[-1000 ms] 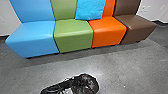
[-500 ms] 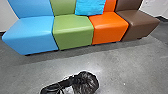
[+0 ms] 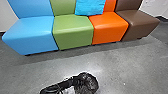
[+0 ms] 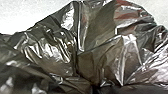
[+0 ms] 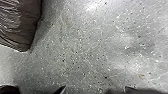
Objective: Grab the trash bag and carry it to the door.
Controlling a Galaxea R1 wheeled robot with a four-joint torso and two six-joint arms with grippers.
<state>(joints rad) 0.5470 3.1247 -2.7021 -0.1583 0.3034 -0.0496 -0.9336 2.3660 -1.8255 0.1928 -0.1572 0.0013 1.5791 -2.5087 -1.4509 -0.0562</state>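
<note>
Left jaws (image 3: 70,82) low, by trash bag (image 3: 88,82)

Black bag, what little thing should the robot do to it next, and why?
I'd have the left arm make sure it has a firm hold on the bag before any lift. The left wrist view shows crinkly plastic up close, but I can't tell whether it's gripped.
</note>
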